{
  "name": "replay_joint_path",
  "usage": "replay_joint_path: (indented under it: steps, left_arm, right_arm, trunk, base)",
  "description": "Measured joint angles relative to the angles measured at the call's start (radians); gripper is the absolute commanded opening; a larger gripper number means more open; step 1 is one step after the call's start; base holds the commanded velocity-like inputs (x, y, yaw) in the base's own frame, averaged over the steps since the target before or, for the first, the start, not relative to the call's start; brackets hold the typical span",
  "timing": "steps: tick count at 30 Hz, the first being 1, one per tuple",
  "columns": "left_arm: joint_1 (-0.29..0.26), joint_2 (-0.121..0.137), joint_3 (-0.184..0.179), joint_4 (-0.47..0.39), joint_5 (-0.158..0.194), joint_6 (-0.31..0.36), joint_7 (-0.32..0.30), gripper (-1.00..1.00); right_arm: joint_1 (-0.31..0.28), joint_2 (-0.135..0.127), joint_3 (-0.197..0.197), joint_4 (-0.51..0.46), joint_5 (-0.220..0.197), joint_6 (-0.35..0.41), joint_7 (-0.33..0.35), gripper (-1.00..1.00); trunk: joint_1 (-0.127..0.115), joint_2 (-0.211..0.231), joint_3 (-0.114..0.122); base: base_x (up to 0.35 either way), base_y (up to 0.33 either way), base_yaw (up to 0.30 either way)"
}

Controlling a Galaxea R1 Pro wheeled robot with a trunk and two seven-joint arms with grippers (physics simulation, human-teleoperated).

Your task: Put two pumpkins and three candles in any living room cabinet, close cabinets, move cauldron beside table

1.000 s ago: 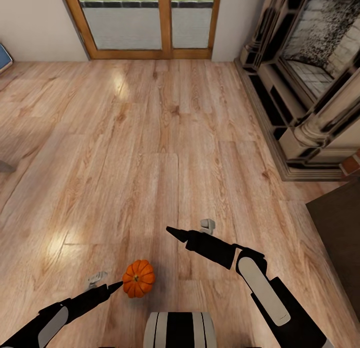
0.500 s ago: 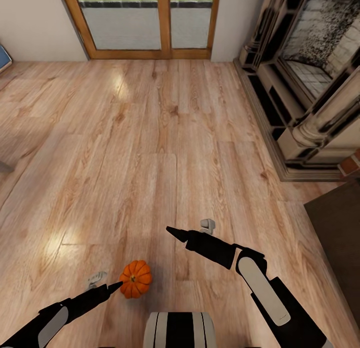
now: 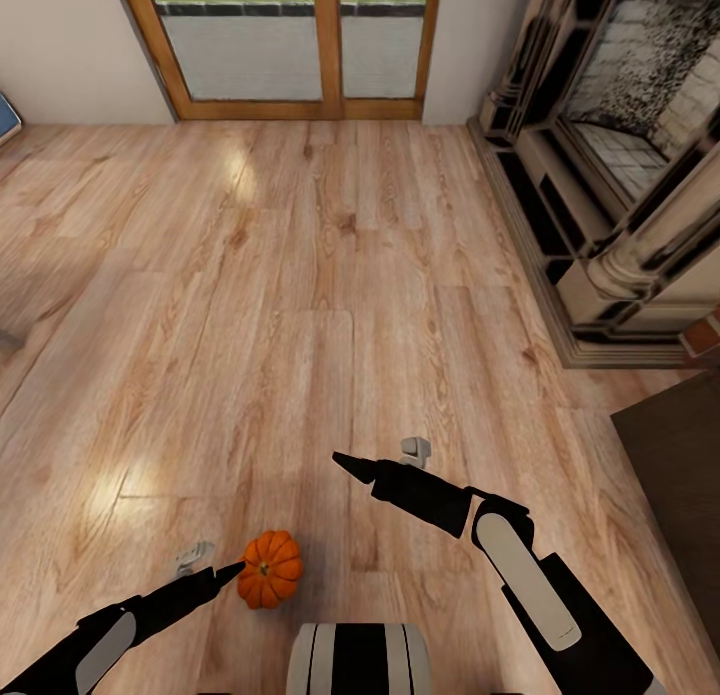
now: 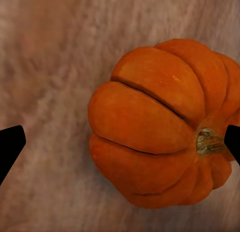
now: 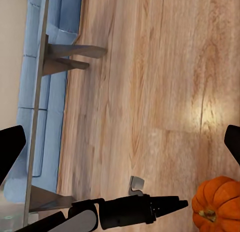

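Note:
One small orange ribbed pumpkin (image 3: 268, 570) lies on the wooden floor just in front of my base. My left gripper (image 3: 232, 572) hovers at its left edge. In the left wrist view the gripper (image 4: 120, 144) is open, and the pumpkin (image 4: 160, 127) sits large between its two dark fingertips (image 4: 10, 147), closer to one. My right gripper (image 3: 345, 463) hangs open over bare floor, holding nothing. The right wrist view shows the pumpkin (image 5: 217, 204) and, farther off, the thin-topped table (image 5: 37, 92) with slanted legs. A dark-brown cabinet (image 3: 680, 475) is cut off at the right edge.
A big stone fireplace (image 3: 620, 175) lines the right side. A wood-framed glass door (image 3: 300, 45) stands in the far wall. A blue sofa (image 5: 45, 67) sits behind the table. Open wooden floor (image 3: 300, 275) stretches between me and the door.
The whole view has shifted a little. The pumpkin now sits lower and slightly more to the left, closer to my left fingertip. Both arms keep their pose.

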Motion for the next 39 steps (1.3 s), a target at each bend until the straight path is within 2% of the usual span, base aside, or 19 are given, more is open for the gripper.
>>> replay_joint_path:
  steps: [18, 28, 34, 39]
  left_arm:
    - [0.0, 0.0, 0.002, 0.0, 0.001, 0.002, 0.0, 1.0]
    - [0.0, 0.0, 0.002, 0.0, 0.0, 0.001, 0.0, 1.0]
    - [0.0, 0.0, 0.002, 0.0, 0.001, 0.0, 0.0, 1.0]
    - [0.0, -0.001, 0.002, -0.001, 0.001, 0.0, -0.001, 1.0]
  right_arm:
    - [0.0, 0.0, 0.0, 0.0, 0.0, 0.0, 0.0, 1.0]
    - [0.0, -0.001, 0.0, 0.0, 0.0, 0.0, 0.0, 1.0]
    - [0.0, -0.001, 0.0, 0.0, 0.0, 0.0, 0.0, 1.0]
    - [0.0, -0.001, 0.0, 0.0, 0.0, 0.0, 0.0, 1.0]
  trunk:
    - [0.0, 0.0, 0.0]
    - [0.005, -0.002, -0.039]
    - [0.004, -0.002, -0.039]
    - [0.007, -0.003, -0.058]
  base:
    - [0.0, -0.031, 0.0]
    - [0.0, 0.0, 0.0]
    - [0.0, 0.0, 0.0]
    - [0.0, 0.0, 0.0]
